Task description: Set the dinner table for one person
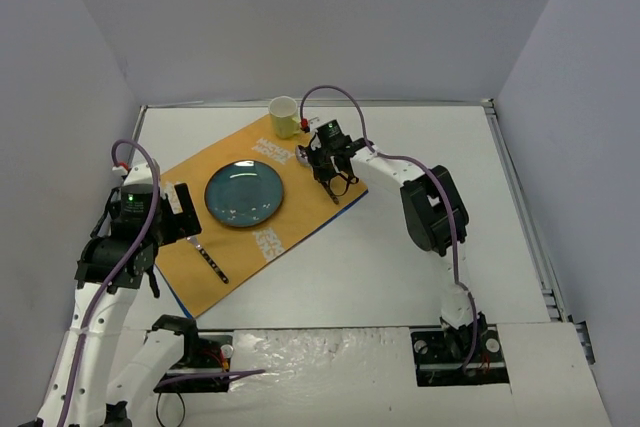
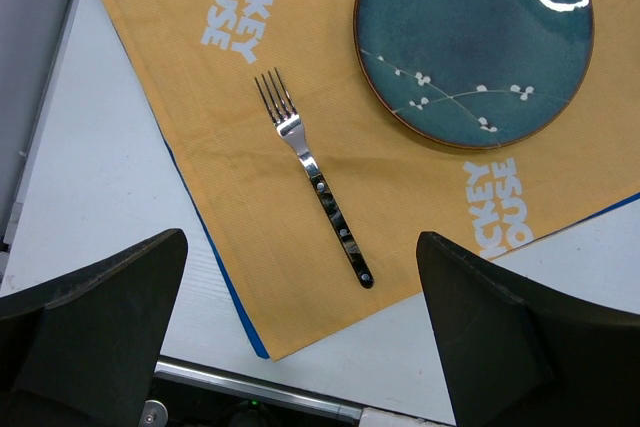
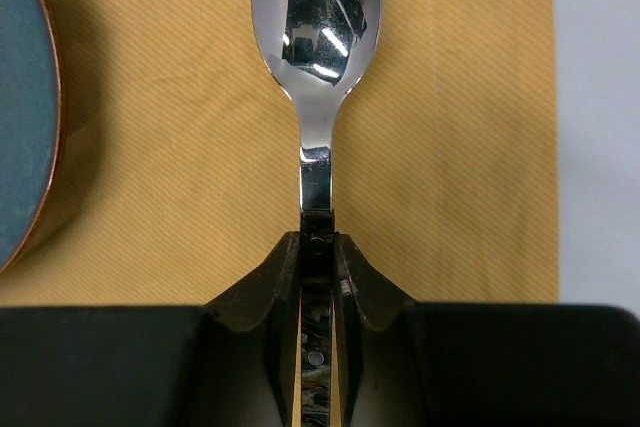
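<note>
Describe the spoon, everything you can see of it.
The spoon looks like polished metal, its oval bowl mirror-bright and throwing back reflections. A narrow neck runs into a dark handle with a small rivet showing. The right hand is shut on that handle, with the bowl pointing straight out from it. It sits over the orange placemat, beside the blue plate and apart from its rim. Whether the bowl touches the placemat cannot be told.
</note>
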Controlling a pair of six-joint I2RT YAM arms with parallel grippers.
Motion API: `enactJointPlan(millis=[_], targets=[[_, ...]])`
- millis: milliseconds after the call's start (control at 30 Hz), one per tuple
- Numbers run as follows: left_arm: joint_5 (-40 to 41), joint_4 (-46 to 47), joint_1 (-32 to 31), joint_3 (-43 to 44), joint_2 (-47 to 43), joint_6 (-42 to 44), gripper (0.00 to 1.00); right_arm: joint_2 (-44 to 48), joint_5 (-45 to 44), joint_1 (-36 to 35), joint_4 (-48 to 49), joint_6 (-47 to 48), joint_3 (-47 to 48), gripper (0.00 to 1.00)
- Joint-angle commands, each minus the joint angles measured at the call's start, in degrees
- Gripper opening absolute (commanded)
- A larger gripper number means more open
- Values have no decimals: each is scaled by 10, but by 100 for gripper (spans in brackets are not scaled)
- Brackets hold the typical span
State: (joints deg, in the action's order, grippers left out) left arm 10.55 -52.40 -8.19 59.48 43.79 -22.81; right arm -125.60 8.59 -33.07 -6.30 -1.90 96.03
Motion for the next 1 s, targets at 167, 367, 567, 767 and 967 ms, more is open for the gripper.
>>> enactJointPlan(millis=[167, 367, 567, 767, 967], targets=[[4, 23, -1, 24, 11, 0, 97, -15, -36, -16, 16, 2, 15, 0], [4, 25, -1, 24, 12, 0, 97, -18, -36, -17, 16, 13, 7, 0], [4, 25, -1, 23, 12, 1, 97, -21, -38, -17, 17, 38, 8, 0], [7, 24, -1, 21, 10, 2, 97, -26, -33, -17, 17, 41, 14, 0], [7, 24, -1, 18, 9, 1, 97, -31, -32, -17, 17, 45, 22, 0]])
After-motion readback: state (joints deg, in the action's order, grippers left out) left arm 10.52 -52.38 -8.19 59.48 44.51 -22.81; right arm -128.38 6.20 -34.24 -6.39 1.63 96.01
